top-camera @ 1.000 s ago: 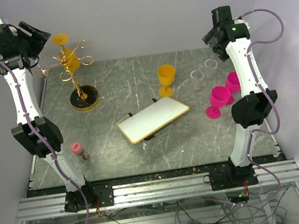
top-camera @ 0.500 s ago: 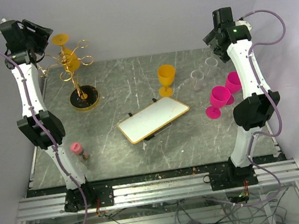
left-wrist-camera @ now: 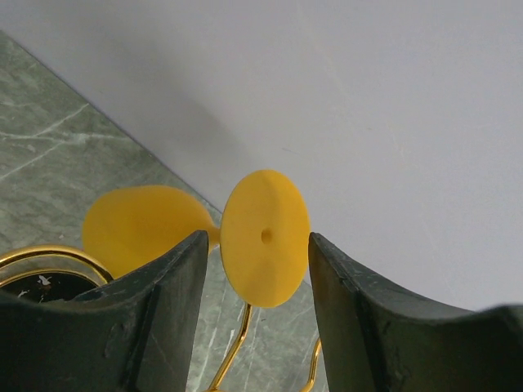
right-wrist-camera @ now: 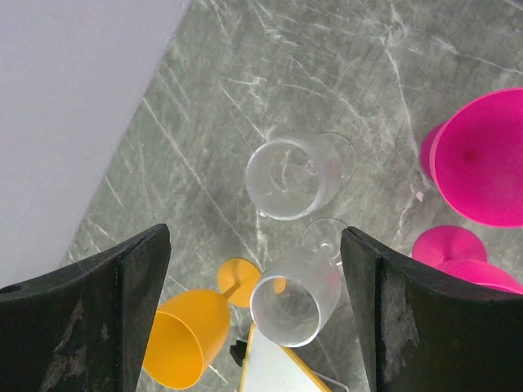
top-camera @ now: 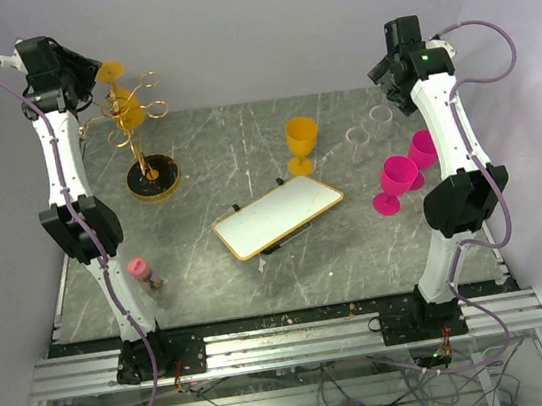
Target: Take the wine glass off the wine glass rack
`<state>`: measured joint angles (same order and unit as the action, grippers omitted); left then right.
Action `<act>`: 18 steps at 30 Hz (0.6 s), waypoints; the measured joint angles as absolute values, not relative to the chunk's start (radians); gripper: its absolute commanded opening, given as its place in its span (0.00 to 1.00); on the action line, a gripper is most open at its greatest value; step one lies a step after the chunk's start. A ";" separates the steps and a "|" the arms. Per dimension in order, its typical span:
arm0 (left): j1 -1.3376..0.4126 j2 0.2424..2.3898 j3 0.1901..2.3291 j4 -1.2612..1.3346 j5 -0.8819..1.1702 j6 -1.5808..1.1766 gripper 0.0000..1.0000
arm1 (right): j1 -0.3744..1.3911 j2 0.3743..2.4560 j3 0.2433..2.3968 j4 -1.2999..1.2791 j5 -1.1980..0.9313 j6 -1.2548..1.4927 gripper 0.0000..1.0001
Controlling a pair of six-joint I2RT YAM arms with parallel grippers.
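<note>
Glasses number six on the grey marbled bench [top-camera: 213,146]. One yellow stemmed wine glass [top-camera: 128,109] hangs foot-up on the single thin gold wire wine glass rack [top-camera: 154,179] at the far left, and a second yellow goblet [top-camera: 302,142] stands mid-bench. At the right are a clear glass [top-camera: 358,140], another clear glass [top-camera: 381,116], a magenta goblet [top-camera: 397,183] and a second magenta goblet [top-camera: 422,149]. One white gold-rimmed tray [top-camera: 278,215] and one small pink-capped bottle [top-camera: 142,272] sit nearer. The left tool [left-wrist-camera: 257,238] is spread wide, its fingers [left-wrist-camera: 163,310] flanking the hanging glass's round foot, just clear of it and gripping nothing. The right tool [right-wrist-camera: 253,237] is likewise wide apart and empty, above the clear glasses.
</note>
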<state>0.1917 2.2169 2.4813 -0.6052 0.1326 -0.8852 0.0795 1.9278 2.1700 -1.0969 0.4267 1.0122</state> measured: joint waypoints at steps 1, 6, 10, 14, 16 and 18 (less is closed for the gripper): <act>0.189 2.219 2.482 -0.606 0.126 -0.891 0.61 | 0.080 1.928 2.170 -1.097 0.427 1.012 0.84; 0.184 2.231 2.502 -0.618 0.112 -0.910 0.57 | 0.080 1.915 2.155 -1.089 0.427 1.012 0.84; 0.182 2.241 2.513 -0.620 0.108 -0.921 0.52 | 0.080 1.909 2.152 -1.088 0.427 1.012 0.84; 0.177 2.247 2.517 -0.631 0.107 -0.924 0.41 | 0.080 1.906 2.151 -1.085 0.427 1.013 0.84; 0.176 2.252 2.522 -0.634 0.102 -0.924 0.38 | 0.080 1.904 2.150 -1.083 0.427 1.013 0.84; 0.176 2.254 2.522 -0.635 0.099 -0.924 0.31 | 0.079 1.903 2.150 -1.082 0.427 1.013 0.84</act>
